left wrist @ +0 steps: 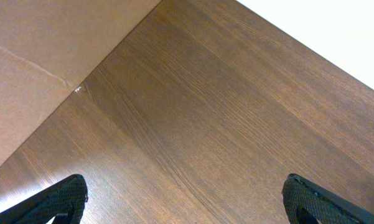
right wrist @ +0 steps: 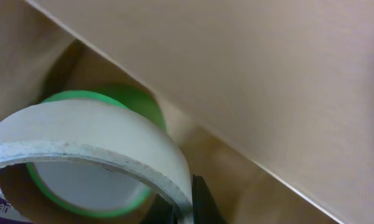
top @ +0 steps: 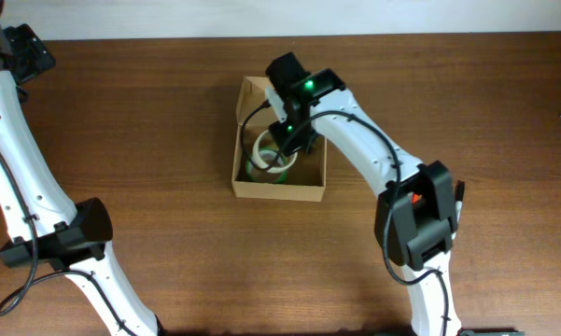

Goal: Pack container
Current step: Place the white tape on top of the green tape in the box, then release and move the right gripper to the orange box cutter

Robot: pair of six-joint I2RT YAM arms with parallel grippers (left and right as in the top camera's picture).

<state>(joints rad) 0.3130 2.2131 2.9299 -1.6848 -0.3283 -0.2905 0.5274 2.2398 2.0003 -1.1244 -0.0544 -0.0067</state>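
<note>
2 rolls, white tape (right wrist: 93, 134) and green tape (right wrist: 137, 102), occupy the container (top: 278, 191).

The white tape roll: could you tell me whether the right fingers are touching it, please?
Touching. In the right wrist view, the right fingers sit flush against the white tape roll with no gap.

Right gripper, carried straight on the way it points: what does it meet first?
The right gripper points down into the tan cardboard box. The off-white tape roll lies against its finger, so that comes first, with a green tape roll just beyond, then probably the box floor; depth is unclear.
</note>
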